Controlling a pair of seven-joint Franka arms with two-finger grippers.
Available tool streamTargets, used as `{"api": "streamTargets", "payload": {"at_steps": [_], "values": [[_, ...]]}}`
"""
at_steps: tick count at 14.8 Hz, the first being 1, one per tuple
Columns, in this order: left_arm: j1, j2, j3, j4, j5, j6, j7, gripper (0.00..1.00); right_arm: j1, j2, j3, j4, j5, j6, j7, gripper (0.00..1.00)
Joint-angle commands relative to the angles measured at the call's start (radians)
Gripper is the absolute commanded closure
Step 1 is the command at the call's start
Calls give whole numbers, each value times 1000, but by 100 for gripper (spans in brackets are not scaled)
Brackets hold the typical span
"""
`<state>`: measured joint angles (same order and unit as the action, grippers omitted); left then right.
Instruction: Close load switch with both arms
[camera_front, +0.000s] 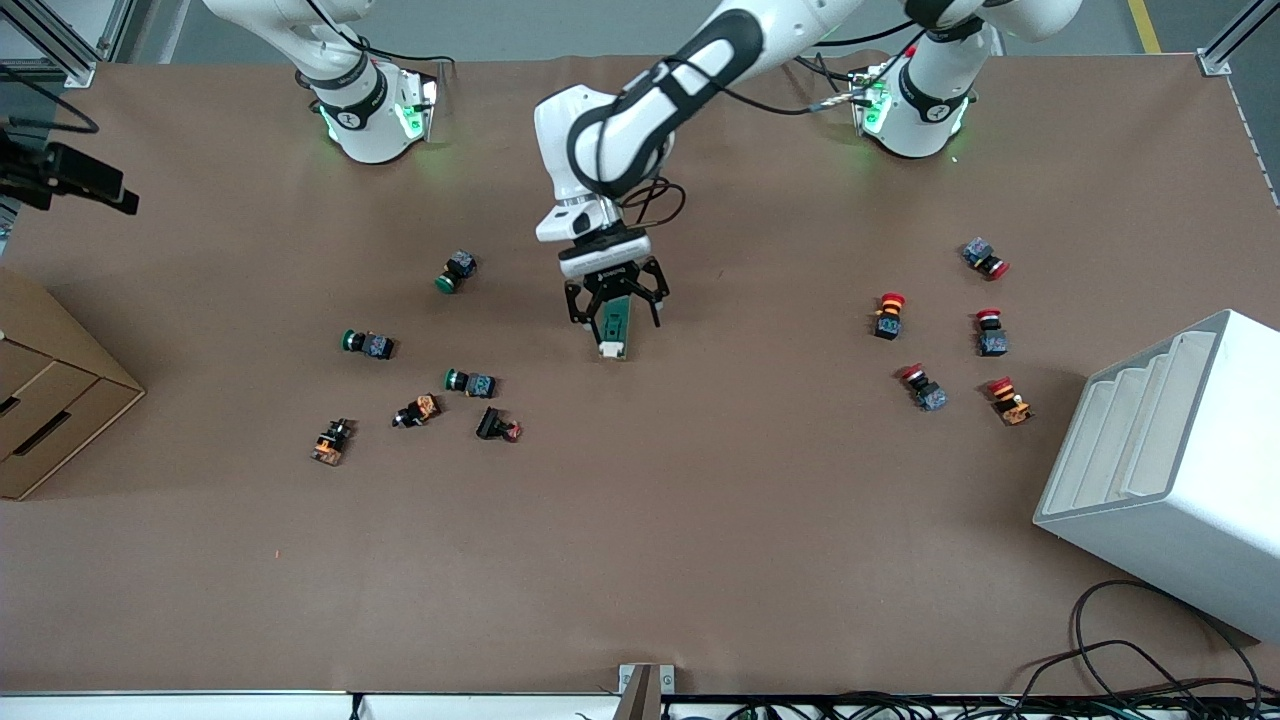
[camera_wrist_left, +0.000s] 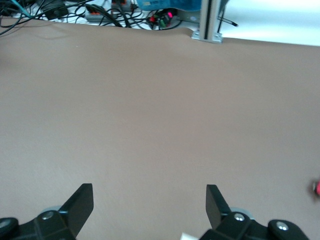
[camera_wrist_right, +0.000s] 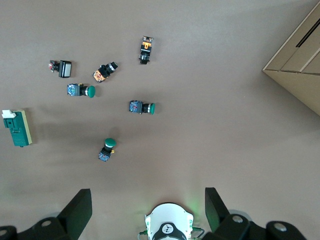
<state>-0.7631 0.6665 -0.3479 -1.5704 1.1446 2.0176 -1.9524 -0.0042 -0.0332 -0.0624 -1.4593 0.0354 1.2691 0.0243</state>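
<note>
The load switch (camera_front: 613, 332), a dark green block with a white lever end, lies on the brown mat at mid-table. My left gripper (camera_front: 617, 318) hangs over it, open and empty, one finger to each side of it in the front view. In the left wrist view the left gripper (camera_wrist_left: 148, 201) is open over bare mat, with a sliver of the white lever (camera_wrist_left: 187, 236) at the frame's edge. My right gripper (camera_wrist_right: 148, 205) is open and empty, high over its own base (camera_wrist_right: 168, 225). The right wrist view shows the load switch (camera_wrist_right: 17, 128) lying flat. The right gripper is at the left edge of the front view.
Green-capped push-buttons (camera_front: 456, 270) (camera_front: 367, 343) (camera_front: 470, 382) and small orange and black parts (camera_front: 418, 410) lie toward the right arm's end. Red-capped buttons (camera_front: 888, 315) (camera_front: 990, 332) lie toward the left arm's end, beside a white rack (camera_front: 1170, 470). A cardboard box (camera_front: 50, 400) stands at the right arm's end.
</note>
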Motion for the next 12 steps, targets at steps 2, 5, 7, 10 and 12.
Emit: {"api": "streamTargets", "payload": {"at_steps": [2,5,7,10,12], "values": [[77,-63,-3,53,-175,4,170,1,-13,-62,6,-50,8,29,-17,0],[160,-91,-5,114,-287,4,272,1,-20,-74,13,-50,5,29,-18,0],[220,-119,-3,145,-385,3,419,1,-16,-74,15,-52,1,26,-20,0],[293,-160,-5,147,-472,-3,562,1,-11,-79,36,-53,1,21,-20,0],[359,-192,-5,148,-549,-4,683,1,-13,-82,36,-53,1,15,-20,0]]}}
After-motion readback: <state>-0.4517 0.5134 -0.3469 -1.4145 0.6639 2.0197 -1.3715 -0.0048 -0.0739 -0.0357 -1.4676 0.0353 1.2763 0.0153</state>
